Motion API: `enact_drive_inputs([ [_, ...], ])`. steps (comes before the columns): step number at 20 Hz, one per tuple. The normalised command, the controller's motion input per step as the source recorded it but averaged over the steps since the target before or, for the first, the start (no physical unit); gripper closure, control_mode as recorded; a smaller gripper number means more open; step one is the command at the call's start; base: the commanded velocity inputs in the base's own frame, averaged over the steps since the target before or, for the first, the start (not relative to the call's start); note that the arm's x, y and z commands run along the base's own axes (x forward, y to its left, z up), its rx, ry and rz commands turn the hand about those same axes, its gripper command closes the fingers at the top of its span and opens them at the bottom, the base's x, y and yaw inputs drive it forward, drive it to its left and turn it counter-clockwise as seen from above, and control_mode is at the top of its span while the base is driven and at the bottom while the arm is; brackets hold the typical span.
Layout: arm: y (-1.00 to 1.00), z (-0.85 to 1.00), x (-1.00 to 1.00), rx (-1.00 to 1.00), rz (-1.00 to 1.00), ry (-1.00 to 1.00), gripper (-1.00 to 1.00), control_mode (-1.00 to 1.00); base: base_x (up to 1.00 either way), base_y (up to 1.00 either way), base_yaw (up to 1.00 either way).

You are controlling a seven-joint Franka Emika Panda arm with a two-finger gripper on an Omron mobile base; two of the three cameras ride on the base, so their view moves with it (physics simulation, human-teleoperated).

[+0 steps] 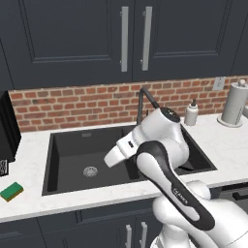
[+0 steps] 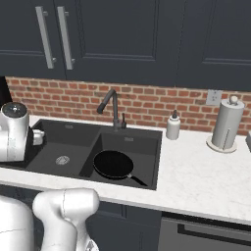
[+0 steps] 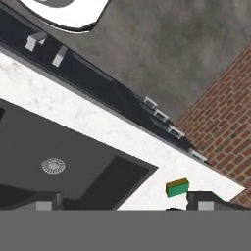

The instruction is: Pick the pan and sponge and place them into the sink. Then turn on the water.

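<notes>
The black pan [image 2: 113, 164] lies flat in the right basin of the dark sink [image 2: 68, 128], its handle pointing toward the front right. On the white counter left of the sink [image 1: 51, 164] rests the green and yellow sponge [image 1: 11, 191], which also appears near the right fingertip in the hand view [image 3: 177, 187]. My gripper [image 1: 109, 161] hangs over the left basin, pointing left and down, well short of the sponge. In the hand view the gripper [image 3: 126, 201] is open, its fingertips [image 3: 46, 201] far apart with nothing between them. No stream runs from the dark faucet [image 2: 113, 105].
A white soap bottle [image 2: 172, 126] and a paper towel roll [image 2: 226, 125] stand on the counter right of the sink. A black appliance [image 1: 7, 131] sits at the far left by the brick wall. Dark cabinets hang above.
</notes>
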Motion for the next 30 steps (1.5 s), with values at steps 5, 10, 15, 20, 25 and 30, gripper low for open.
enact_drive_inputs([
  [5,0.84,0.0,0.0,0.0,0.09,0.0,-1.0,-1.0,0.0,0.0,0.0],
  [10,0.87,0.0,0.0,-0.03,0.05,0.0,-1.0,-1.0,0.0,0.0,0.0],
  [15,0.85,0.0,0.0,-0.04,-0.03,0.0,-1.0,-1.0,0.0,0.0,0.0],
  [20,0.76,0.0,0.0,-0.06,-0.11,0.0,-1.0,-1.0,0.0,0.0,0.0],
  [25,0.43,0.0,0.0,-0.11,-0.23,0.0,-1.0,-1.0,0.0,0.0,0.0],
  [30,0.34,-0.07,0.0,-0.01,-0.3,0.13,-1.0,-1.0,0.0,0.0,0.0],
])
